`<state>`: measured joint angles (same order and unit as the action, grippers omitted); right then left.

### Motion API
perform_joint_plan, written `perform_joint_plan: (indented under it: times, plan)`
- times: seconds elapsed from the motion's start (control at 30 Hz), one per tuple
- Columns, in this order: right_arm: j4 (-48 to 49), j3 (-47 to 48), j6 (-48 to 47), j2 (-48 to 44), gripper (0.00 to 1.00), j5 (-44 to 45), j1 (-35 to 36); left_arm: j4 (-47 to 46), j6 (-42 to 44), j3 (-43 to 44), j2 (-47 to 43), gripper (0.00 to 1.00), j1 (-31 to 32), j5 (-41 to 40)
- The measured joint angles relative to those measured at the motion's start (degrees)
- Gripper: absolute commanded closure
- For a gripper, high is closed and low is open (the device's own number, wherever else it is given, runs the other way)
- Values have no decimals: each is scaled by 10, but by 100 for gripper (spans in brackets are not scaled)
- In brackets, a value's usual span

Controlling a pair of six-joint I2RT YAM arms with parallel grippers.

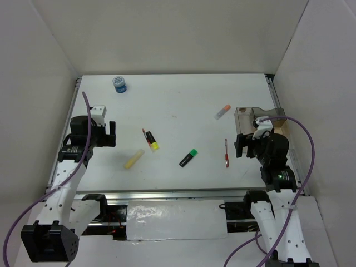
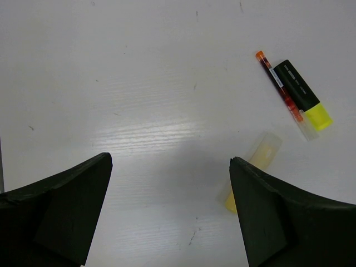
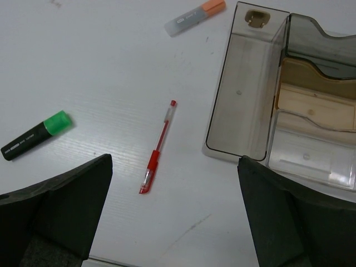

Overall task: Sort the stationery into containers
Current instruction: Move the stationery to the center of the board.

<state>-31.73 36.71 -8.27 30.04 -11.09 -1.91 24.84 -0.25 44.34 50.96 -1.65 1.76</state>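
Only the top view shows the tub (image 1: 119,84), well ahead of the left end effector (image 2: 169,162). The left wrist view shows that end effector spread wide and empty above the table (image 2: 111,67). The stick (image 2: 261,156) lies just beside one finger, and the yellow highlighter (image 2: 303,94) lies farther ahead, seemingly touching a thin pen (image 2: 277,84). The right end effector (image 3: 173,161) is likewise spread and holds nothing. The red pen (image 3: 158,150) lies just ahead between its fingers, with the organiser (image 3: 239,111) ahead-right, the green highlighter (image 3: 36,136) ahead-left and the marker (image 3: 194,16) far ahead.
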Motion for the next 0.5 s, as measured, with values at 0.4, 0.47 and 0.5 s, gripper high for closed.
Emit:
perform_joint_plan:
  times: [0.4, 0.47, 0.5]
  plan:
    - [6, -1, 3, 24, 0, 25, 0, -83, 17, 42, 152, 1, 0, -8]
    - [7, -1, 2, 38, 0, 25, 0, -110, 16, 86, 210, 1, 0, -9]
    - [7, -1, 2, 44, 0, 25, 0, -129, 15, 115, 244, 1, 0, -10]
